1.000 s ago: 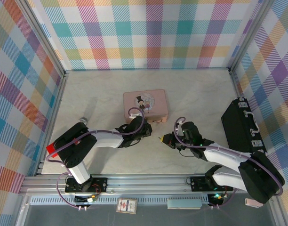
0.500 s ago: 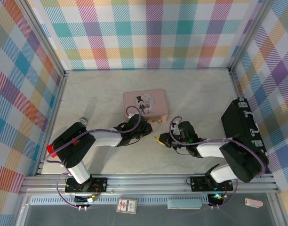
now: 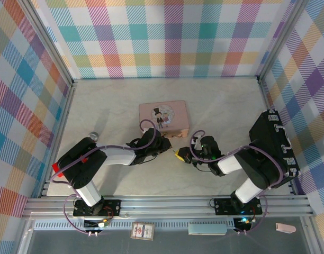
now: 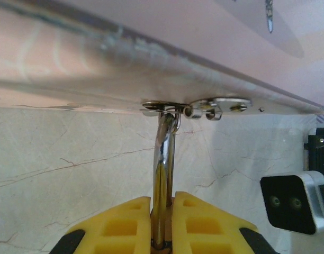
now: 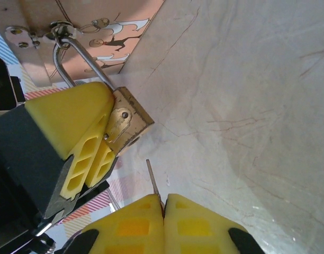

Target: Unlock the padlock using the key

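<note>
Judged at key-insertion stage: padlock [image 5: 129, 123] clamped in left fingers [image 5: 80, 114], key [image 5: 153, 179] pinched between closed right fingers [image 5: 196, 217], just apart; calls next for fine alignment, then insertion.

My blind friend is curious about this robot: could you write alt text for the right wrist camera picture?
The right tool pinches a thin key, its tip pointing at, but not yet touching, a brass padlock. The left tool grips the padlock, whose shackle hangs through the clasp of a pink tin on a marble table.
</note>
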{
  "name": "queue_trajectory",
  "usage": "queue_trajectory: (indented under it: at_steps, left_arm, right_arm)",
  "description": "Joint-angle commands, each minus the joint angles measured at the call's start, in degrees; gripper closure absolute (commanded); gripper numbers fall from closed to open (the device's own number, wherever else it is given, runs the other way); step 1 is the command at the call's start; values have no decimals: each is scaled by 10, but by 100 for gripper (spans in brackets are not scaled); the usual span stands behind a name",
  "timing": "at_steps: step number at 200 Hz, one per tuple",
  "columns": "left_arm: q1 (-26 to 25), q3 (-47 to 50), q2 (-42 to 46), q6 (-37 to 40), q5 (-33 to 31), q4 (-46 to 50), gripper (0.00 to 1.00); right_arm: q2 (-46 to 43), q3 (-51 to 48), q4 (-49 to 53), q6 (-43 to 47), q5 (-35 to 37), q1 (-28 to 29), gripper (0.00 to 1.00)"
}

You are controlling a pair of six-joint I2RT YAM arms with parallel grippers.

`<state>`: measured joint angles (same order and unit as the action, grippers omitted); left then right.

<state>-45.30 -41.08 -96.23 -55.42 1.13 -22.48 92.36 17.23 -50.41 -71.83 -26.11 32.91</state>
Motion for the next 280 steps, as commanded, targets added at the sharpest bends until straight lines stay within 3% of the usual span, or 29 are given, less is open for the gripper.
queue_trajectory:
  at_steps: [1, 137, 280]
  left_arm:
    - [8, 9, 19, -17, -1, -40, 99]
    - [15, 26, 11, -46, 12, -89, 99]
    - [18, 36, 0, -70, 22, -126, 99]
  right_arm:
    - [34, -8, -85, -37, -11, -5, 100]
    - [149, -21, -301, -101, -19, -12, 100]
    - [119, -26, -302, -97, -18, -14, 100]
